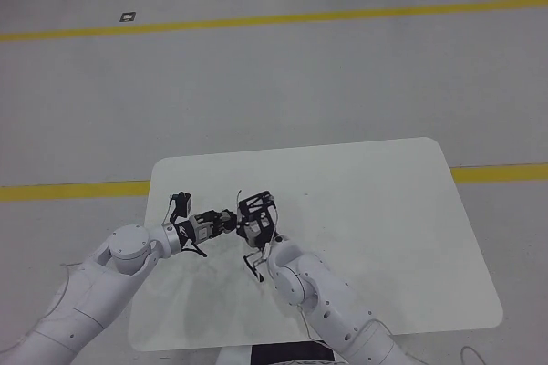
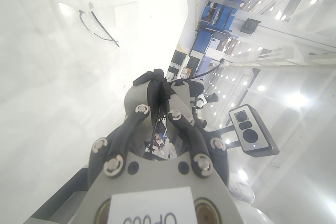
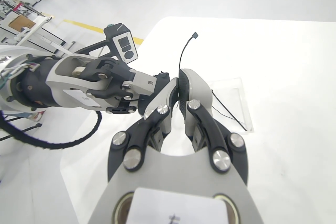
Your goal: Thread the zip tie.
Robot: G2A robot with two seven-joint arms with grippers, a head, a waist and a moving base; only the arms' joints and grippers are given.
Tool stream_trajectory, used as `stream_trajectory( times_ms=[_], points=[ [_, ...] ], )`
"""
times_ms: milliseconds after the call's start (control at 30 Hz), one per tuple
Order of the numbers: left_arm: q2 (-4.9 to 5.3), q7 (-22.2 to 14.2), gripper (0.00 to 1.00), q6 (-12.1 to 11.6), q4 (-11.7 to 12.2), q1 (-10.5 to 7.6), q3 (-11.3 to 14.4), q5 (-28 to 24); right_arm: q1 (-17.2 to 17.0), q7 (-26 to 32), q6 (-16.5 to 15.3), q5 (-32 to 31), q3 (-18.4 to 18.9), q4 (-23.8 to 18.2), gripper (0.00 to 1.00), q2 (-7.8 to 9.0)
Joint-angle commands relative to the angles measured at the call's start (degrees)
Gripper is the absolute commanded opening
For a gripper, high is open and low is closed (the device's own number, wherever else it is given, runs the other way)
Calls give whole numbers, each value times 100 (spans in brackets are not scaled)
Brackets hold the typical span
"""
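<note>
Right gripper (image 3: pixel 179 83) is clenching on the zip tie (image 3: pixel 183 54), with its ribbed pads (image 3: pixel 183 86) pressing together around the black strip. It is hovering just beside the clear tray (image 3: pixel 245 104), which is the landmark for this entry.

- Zip tie: the strip is rising out of the right gripper's fingertips, and its square head (image 3: pixel 194 35) is pointing away from the clear tray. In the left wrist view the same head end (image 2: pixel 222 60) is sticking out past both sets of fingers.
- Left gripper (image 3: pixel 163 77) is coming in on the side of the right gripper facing away from the clear tray, and its tips are touching the right gripper's tips. It is also clenching. In its own view (image 2: pixel 157 83) the pads are meeting, and a thin black strand (image 2: pixel 157 117) is running between the fingers. I am taking this strand for the tie's tail.
- Clear tray (image 2: pixel 126 15) is sitting on the white table (image 1: pixel 383 246) and is holding spare zip ties (image 3: pixel 228 112), which are lying loose and crossing each other.
- From above, the two grippers (image 1: pixel 226 222) (image 1: pixel 252 222) are meeting tip to tip over the table.
</note>
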Motion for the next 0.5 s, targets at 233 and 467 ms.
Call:
stream_trajectory(
  times_ms=[233, 467],
  points=[
    [0, 0, 0, 0, 0, 0, 0, 0, 34, 24, 66, -12, -36, 24, 0, 2],
    [0, 0, 0, 0, 0, 0, 0, 0, 46, 94, 76, -72, -62, 5, 100, 13]
  ],
)
